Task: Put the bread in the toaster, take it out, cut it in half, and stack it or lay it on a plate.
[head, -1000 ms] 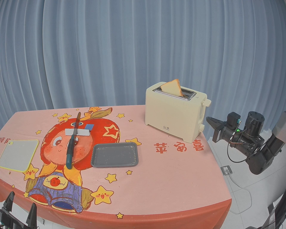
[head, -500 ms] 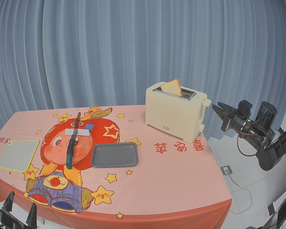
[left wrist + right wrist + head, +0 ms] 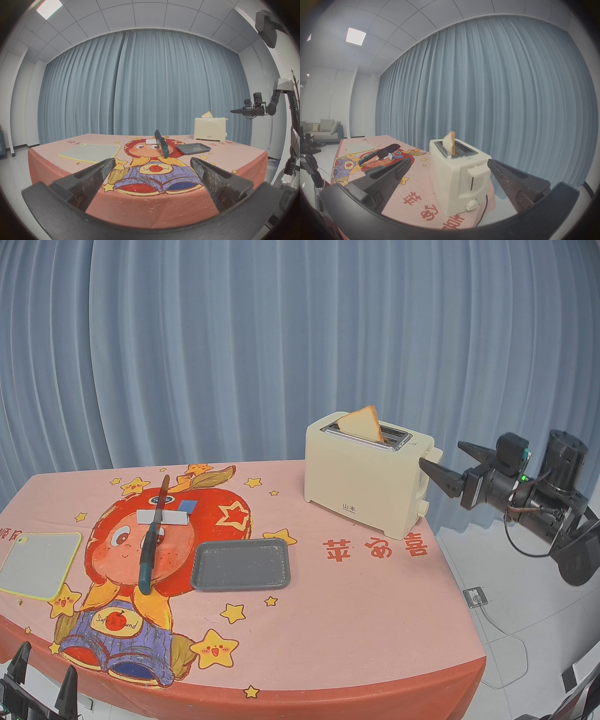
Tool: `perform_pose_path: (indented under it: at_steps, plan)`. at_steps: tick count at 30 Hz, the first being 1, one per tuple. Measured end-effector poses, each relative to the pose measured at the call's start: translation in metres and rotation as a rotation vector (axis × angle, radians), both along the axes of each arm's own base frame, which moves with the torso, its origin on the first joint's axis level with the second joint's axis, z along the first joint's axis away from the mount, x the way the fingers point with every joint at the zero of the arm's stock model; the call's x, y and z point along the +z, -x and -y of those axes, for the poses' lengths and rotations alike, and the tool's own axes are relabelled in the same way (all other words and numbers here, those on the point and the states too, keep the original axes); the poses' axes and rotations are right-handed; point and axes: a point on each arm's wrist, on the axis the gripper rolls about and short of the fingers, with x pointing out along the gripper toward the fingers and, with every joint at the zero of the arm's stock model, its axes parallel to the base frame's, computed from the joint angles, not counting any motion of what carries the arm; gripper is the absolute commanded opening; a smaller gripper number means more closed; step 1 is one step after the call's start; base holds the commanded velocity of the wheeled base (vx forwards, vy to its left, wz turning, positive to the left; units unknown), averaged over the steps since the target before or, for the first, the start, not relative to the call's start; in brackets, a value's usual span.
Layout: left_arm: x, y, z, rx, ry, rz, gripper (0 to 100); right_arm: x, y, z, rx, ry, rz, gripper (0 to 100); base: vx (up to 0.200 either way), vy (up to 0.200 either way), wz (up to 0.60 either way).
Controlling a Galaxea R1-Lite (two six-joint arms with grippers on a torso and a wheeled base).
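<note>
Above toaster (image 3: 365, 474): open air is seen over the top; the bread (image 3: 362, 423) stands tilted in 1 slot, its upper corner exposed.
Toaster's right end: a lever (image 3: 433, 455) and knob (image 3: 423, 507) project there; the right gripper (image 3: 440, 452), its 2 fingers spread, is held just beside the lever, off the table edge.
Toaster to plate (image 3: 241, 564): bare tablecloth (image 3: 350, 615) is seen between.
Left half: the knife (image 3: 150, 540) is propped on a small stand and the cutting board (image 3: 39, 564) is laid low and flat.

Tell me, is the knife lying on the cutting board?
No, the knife rests on a small stand beside the grey tray, well apart from the cutting board.
</note>
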Motion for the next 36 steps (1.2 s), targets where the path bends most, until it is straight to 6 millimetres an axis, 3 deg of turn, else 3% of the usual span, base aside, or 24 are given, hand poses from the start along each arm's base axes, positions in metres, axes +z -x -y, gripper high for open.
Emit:
perform_pose_path:
  at_steps: [12, 36]
  plan:
    - [0.0, 0.0, 0.0, 0.0, 0.0, -0.001, 100, 0.062, -0.035, -0.013, 0.013, -0.001, 0.026, 100, 0.0, 0.0, 0.0]
    - [0.0, 0.0, 0.0, 0.0, 0.001, 0.0, 100, 0.077, -0.093, -0.041, 0.039, 0.06, -0.083, 100, 0.0, 0.0, 0.0]
